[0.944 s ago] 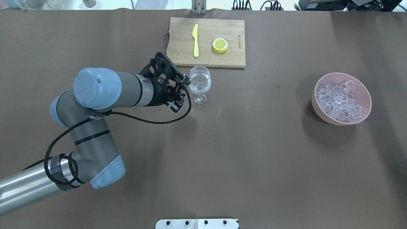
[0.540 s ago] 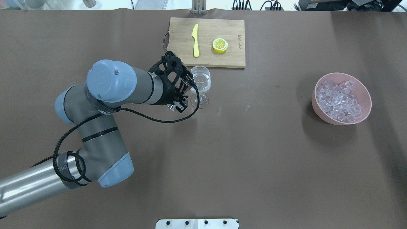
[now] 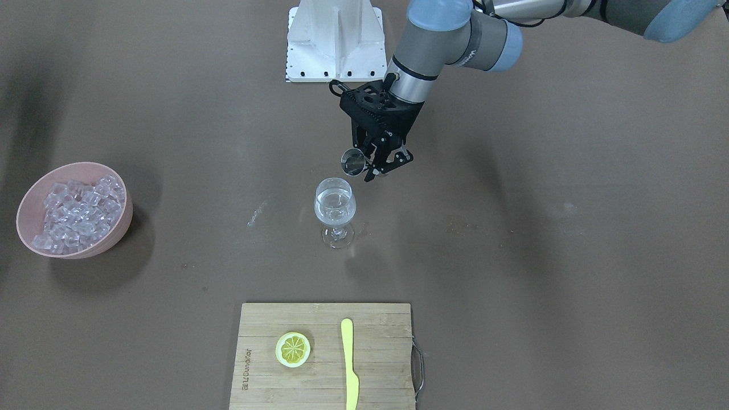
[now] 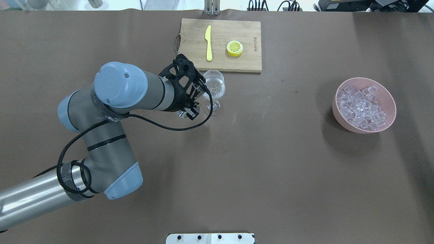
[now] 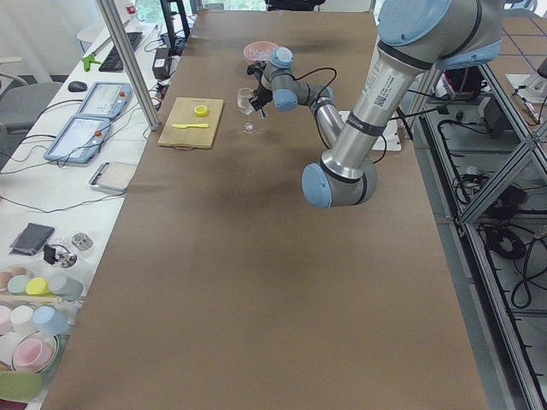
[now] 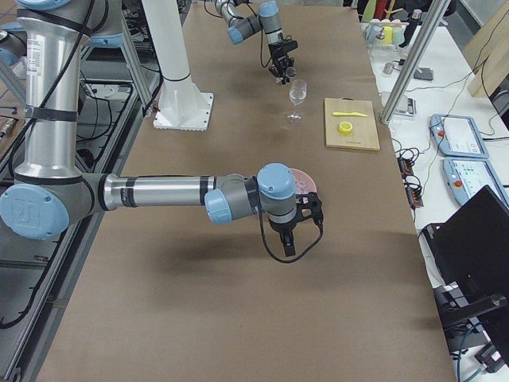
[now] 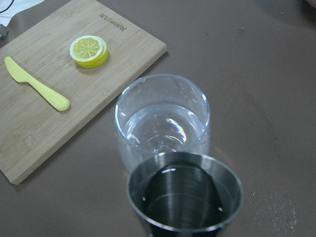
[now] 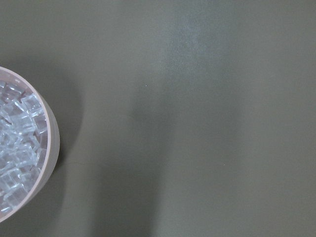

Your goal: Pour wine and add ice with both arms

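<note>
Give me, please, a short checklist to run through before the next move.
1. The wine is in the wine glass: ok, clear liquid sits in its bowl.
2. The wine glass stands upright: ok.
3. The metal cup is emptied: not yet, liquid still shows inside.
4. The left gripper is shut on the metal cup: ok.
5. The ice is ready in the pink bowl: ok, heaped with cubes.
6. The right gripper is open for the ice: cannot tell, since it shows only in the side view.
</note>
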Motion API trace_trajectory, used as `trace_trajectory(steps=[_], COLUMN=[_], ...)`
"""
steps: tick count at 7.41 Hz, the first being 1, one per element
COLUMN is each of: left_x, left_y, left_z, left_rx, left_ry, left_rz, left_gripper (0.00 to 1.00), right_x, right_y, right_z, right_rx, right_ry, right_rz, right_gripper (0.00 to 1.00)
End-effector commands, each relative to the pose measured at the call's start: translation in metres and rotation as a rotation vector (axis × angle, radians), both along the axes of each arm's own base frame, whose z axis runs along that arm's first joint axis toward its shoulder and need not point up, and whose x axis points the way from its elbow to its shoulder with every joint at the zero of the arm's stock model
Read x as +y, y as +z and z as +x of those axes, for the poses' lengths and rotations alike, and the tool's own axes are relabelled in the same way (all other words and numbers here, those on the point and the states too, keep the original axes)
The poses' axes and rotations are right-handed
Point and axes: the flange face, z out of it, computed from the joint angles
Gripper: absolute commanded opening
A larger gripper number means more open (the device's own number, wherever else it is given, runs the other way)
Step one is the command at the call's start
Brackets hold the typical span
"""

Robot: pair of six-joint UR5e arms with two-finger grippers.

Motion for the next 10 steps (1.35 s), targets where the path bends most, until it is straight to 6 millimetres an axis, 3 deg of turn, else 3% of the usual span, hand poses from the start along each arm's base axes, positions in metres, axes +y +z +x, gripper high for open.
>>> trace_trajectory(steps=[1, 4, 6, 8, 10], left_x=[-0.001, -0.003, -0.004, -0.006, -0.007], left_y=[-0.014, -0.014, -0.029, -0.027, -0.043], left_z=[0.002, 0.005, 0.006, 0.009, 0.009], left_rx=[-0.020, -0.035, -0.068, -0.101, -0.131], left_ry=[-0.001, -0.001, 0.000, 0.007, 0.007], left_rz=[-0.012, -0.019, -0.032, -0.030, -0.041], left_gripper=[0.00, 0.00, 0.00, 0.00, 0.00], right_x=[0.000, 0.000, 0.000, 0.001, 0.000], right_y=[0.000, 0.000, 0.000, 0.002, 0.001], right_z=[0.000, 0.000, 0.000, 0.000, 0.000], right_rx=[0.001, 0.001, 0.001, 0.001, 0.001], right_ry=[0.000, 0.000, 0.000, 0.000, 0.000], right_rz=[0.000, 0.000, 0.000, -0.003, -0.002], right_gripper=[1.00, 1.00, 1.00, 1.00, 1.00])
